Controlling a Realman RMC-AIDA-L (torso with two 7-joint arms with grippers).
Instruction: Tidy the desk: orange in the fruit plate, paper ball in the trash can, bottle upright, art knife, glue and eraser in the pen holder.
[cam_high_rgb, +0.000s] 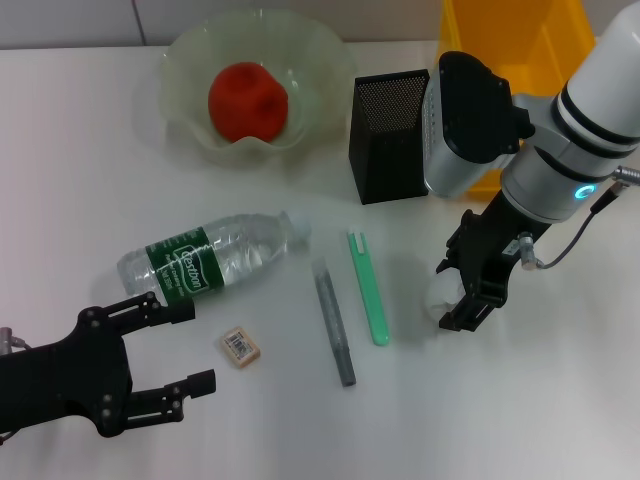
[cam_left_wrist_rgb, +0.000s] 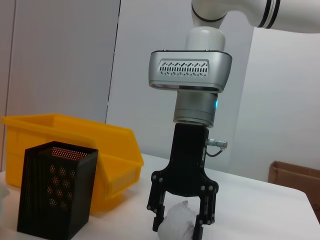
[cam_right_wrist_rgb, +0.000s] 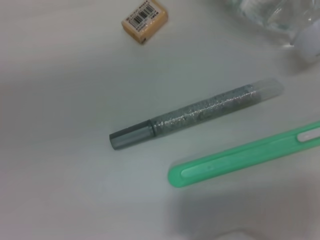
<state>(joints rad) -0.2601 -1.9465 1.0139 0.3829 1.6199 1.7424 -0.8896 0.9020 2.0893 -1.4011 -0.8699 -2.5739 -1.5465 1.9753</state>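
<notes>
The bottle (cam_high_rgb: 205, 260) lying in front of me carries a dark-green label with white script lettering; I cannot make out the wording. The eraser (cam_right_wrist_rgb: 144, 19) bears a printed barcode label whose digits I cannot read.

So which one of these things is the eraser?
Start at the bottle lying on its side on the white table. Just in front of it, toward the robot, sits the eraser. It is a tiny tan block with a barcode label, far smaller than the grey glue stick beside it.
</notes>
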